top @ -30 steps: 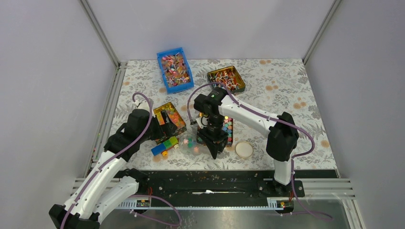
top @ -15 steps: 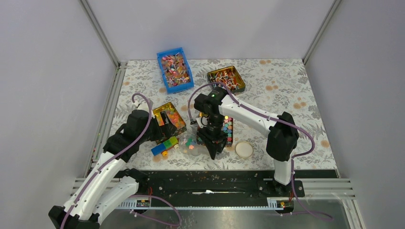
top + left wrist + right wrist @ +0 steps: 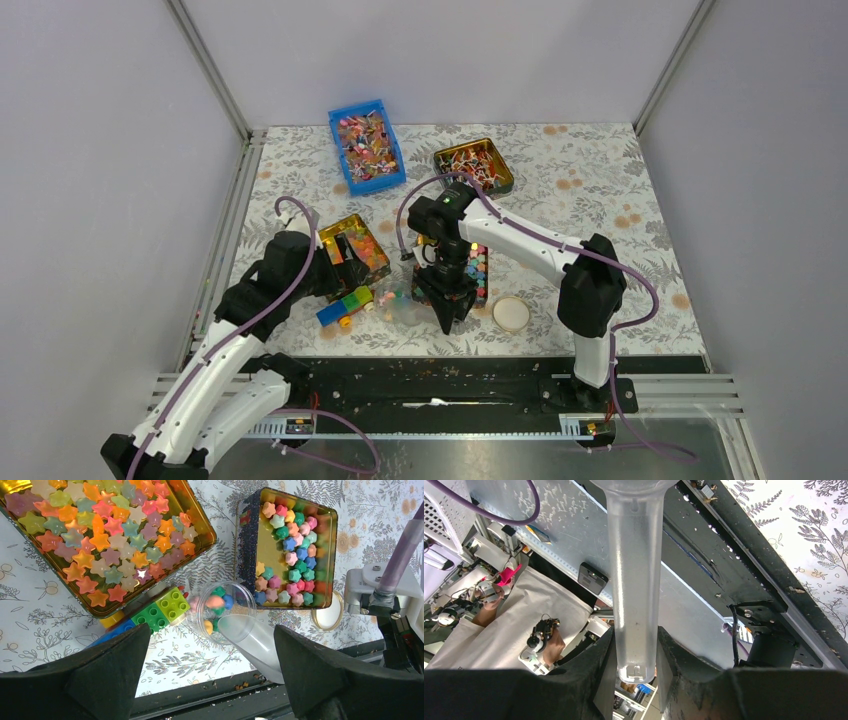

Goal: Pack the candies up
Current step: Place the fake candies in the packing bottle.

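Closest in, at the right gripper point(image 3: 636, 652): jaws clamped on the handle of a translucent scoop point(image 3: 635, 575), the handle running straight out from between the fingertips. Past those jaws, at the scoop's far end, a small clear cup point(image 3: 220, 611) on the floral table point(image 3: 45, 615), with the scoop's bowl overlapping the cup's near rim (touching or just above, cannot tell). Inside the cup, a few of the candies point(image 3: 216, 601) in pink, green, blue and yellow. At the left gripper point(image 3: 211, 645): jaws wide apart, holding nothing, the cup showing in the gap between them a little ahead of the tips. Just beside the cup, toward the jaw at the left edge of the wrist view, a short row of building blocks point(image 3: 162, 611) in green, yellow and blue. Beyond the cup, toward the other jaw, a dark-walled tin point(image 3: 246, 565) holding most of the candies, its gold floor bare in part. Just beside that tin, a round lid point(image 3: 327, 617) flat on the table. Beyond the blocks, a gold tray point(image 3: 200, 547) full of translucent star pieces point(image 3: 100, 540). Farthest out, well apart from both pairs of jaws, a blue bin point(image 3: 367, 146) and another gold tin point(image 3: 473, 165), contents too small to make out.
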